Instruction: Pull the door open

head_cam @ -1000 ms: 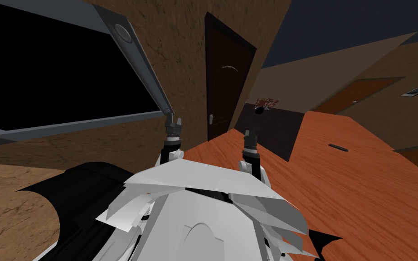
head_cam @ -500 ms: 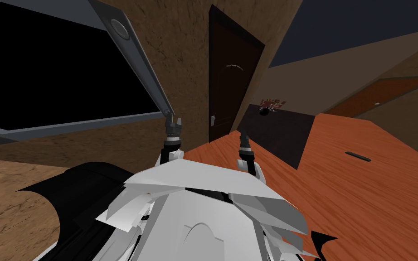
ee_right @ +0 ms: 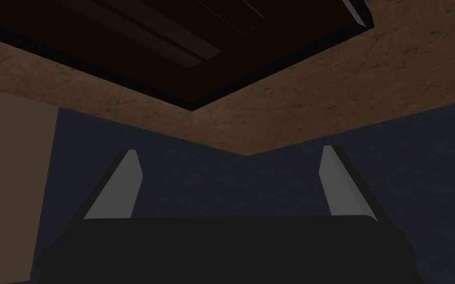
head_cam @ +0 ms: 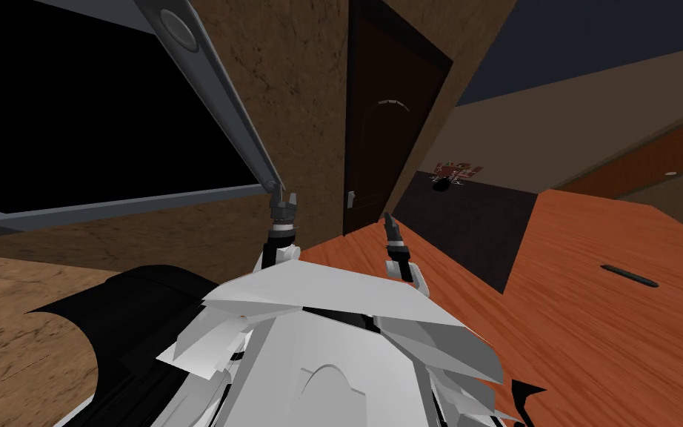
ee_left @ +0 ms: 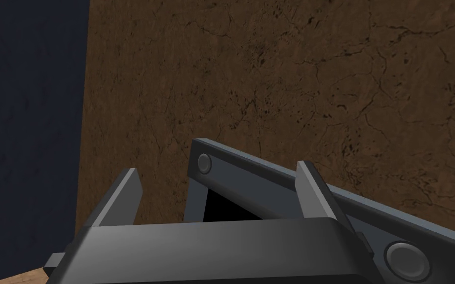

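dark brown panelled door [head_cam: 377,141] stands ahead in the mottled brown wall [head_cam: 295,81], a bit right of centre in head view, flush in its frame as far as i can tell. its small pale handle [head_cam: 350,197] sits low on the door's left edge. orange-red wood floor [head_cam: 592,341] runs up to the door's foot.

left of the door: big grey frame [head_cam: 240,126] w/ round studs at the corners, set around a black area. its lower corner comes down just above the left tool [head_cam: 284,200].

right of the door the wall turns a corner. beyond it:
- a dark floor patch [head_cam: 473,222]
- a small red-and-dark object [head_cam: 452,173] at the patch's far end, too small to tell what
- a dark slot [head_cam: 630,275] in the floor further right
- a reddish-brown second door [head_cam: 655,157] on the far right wall

left arm: forearm rises from the chest's tip, tool upright near the frame corner, fingers [ee_left: 120,197] apart, nothing btw. them.

right arm: forearm rises and leans left toward the door's foot. right tool [head_cam: 390,220] is below and right of the handle, near it but apart. the right wrist view looks up at the door's top corner and the dark blue ceiling [ee_right: 271,182]; the tool's fingers [ee_right: 118,187] are spread, holding nothing.
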Controlling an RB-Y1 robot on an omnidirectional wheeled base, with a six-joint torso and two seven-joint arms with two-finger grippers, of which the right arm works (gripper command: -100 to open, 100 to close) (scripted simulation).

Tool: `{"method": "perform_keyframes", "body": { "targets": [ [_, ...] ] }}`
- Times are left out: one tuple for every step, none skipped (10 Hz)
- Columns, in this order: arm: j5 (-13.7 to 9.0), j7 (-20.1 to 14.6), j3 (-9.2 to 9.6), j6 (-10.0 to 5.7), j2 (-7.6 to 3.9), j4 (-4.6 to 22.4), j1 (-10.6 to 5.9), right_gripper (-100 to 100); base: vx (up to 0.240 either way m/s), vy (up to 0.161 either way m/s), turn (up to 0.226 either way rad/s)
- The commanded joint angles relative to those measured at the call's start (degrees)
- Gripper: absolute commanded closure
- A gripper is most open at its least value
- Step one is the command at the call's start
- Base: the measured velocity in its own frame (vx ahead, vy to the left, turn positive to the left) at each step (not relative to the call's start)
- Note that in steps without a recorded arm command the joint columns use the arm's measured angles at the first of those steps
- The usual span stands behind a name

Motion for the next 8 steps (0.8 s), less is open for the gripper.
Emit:
{"method": "perform_keyframes", "body": {
  "targets": [
    [1.07,1.38,0.07,0.22,-0.41,2.32,-1.44,-100,0.102,0.002,0.071],
    [1.72,2.17,0.21,0.28,-0.6,3.4,-1.95,-100,0.095,-0.001,0.075],
    [2.37,2.95,0.34,0.35,-0.8,4.47,-2.46,-100,0.11,-0.012,0.072],
    [3.03,3.74,0.47,0.42,-1.0,5.55,-2.96,-100,0.104,-0.032,0.071],
    [3.68,4.53,0.61,0.49,-1.2,6.62,-3.47,-100,0.092,-0.017,0.077],
    [4.33,5.32,0.74,0.56,-1.4,7.7,-3.98,-100,0.091,0.006,0.078],
    [4.97,6.1,0.87,0.62,-1.58,8.75,-4.48,-100,0.099,-0.001,0.068],
    [5.61,6.86,1.0,0.69,-1.76,9.79,-4.97,-100,0.111,-0.009,0.07]
  ]
}}
